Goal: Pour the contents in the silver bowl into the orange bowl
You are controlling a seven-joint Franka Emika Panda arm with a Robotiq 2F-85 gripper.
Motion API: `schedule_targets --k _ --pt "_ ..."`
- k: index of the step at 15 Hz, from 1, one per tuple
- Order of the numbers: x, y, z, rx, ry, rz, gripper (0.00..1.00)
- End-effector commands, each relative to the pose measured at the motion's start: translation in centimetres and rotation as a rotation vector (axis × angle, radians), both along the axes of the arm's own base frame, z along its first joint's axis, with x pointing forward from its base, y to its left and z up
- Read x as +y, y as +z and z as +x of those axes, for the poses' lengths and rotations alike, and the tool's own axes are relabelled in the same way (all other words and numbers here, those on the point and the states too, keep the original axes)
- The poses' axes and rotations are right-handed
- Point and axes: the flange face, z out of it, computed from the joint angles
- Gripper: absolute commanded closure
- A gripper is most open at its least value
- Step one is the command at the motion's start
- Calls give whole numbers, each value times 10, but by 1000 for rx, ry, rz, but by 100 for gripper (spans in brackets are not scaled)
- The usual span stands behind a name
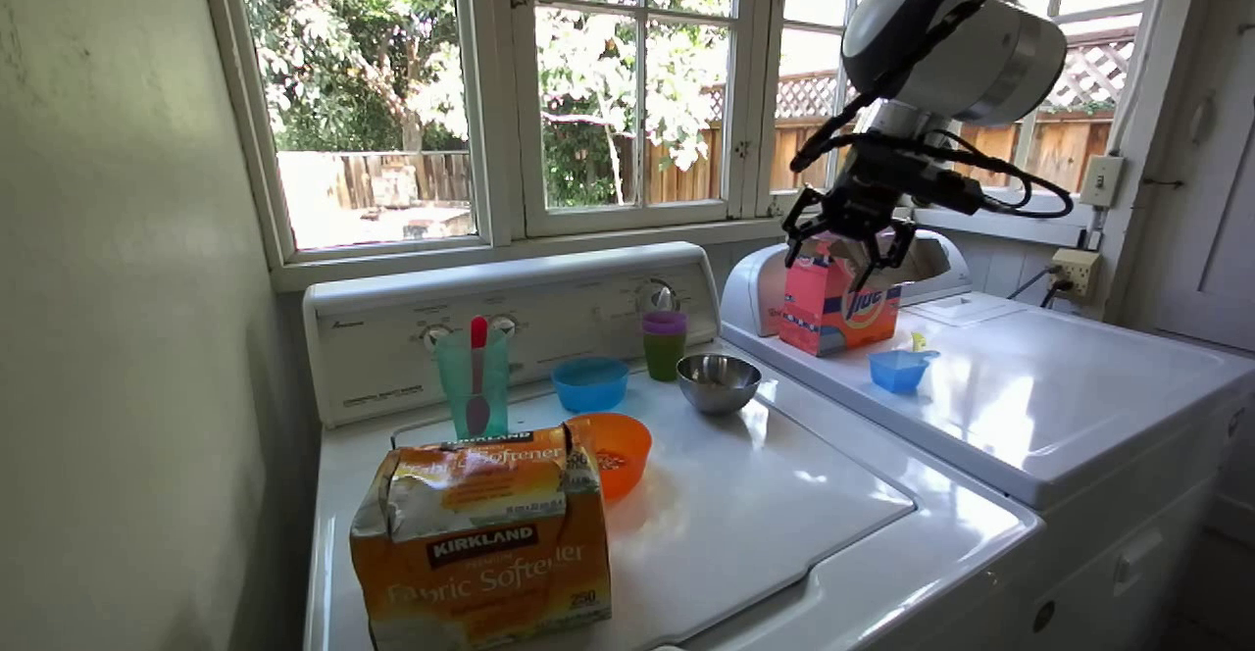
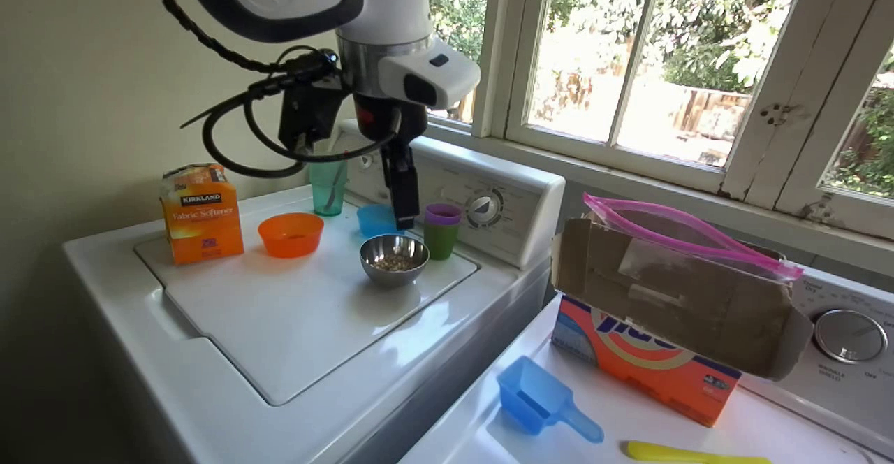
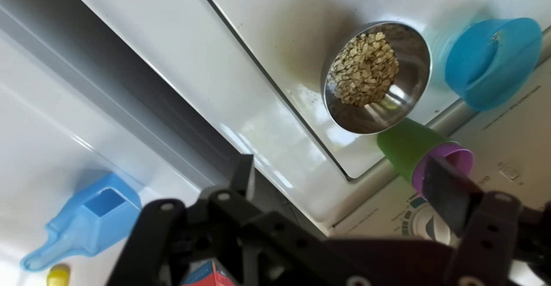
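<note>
The silver bowl (image 1: 719, 394) stands upright on the white washer lid in both exterior views (image 2: 392, 277). The wrist view shows the silver bowl (image 3: 411, 57) with oat flakes (image 3: 366, 70) in it. The orange bowl (image 1: 632, 465) stands on the same lid, partly behind the fabric softener box; it shows whole in an exterior view (image 2: 290, 240). A few small bits lie in it. It is out of the wrist view. My gripper (image 3: 340, 165) is open and empty, its fingers wide apart. It hangs in the air above the washer, apart from the silver bowl (image 2: 405, 221).
A green cup with a purple rim (image 3: 404, 146) stands close beside the silver bowl. A blue bowl (image 1: 590, 384), a teal cup (image 1: 456, 376) and a fabric softener box (image 1: 480, 553) share the lid. A Tide box (image 2: 649, 359) and blue scoop (image 2: 534, 397) are on the dryer.
</note>
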Motion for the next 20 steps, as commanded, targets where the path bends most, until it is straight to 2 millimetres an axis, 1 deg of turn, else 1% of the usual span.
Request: schedule_targets --k 1,3,5,6,7,9,11,12,17,20 --pt "2 -31 23 73 -72 -12 0" --pt "9 -50 34 126 -58 -20 0" --pt "9 -68 41 175 -61 -48 0" --pt "10 -68 42 187 -51 -45 0" --pt "11 -61 31 145 -42 -34 0" --pt "11 -70 38 161 -39 -42 0" --pt "10 -70 40 162 -40 -43 0" --pt "12 -77 47 178 -43 -37 0" --pt "37 -113 73 232 6 -45 0" --pt "54 -129 89 246 23 -66 0"
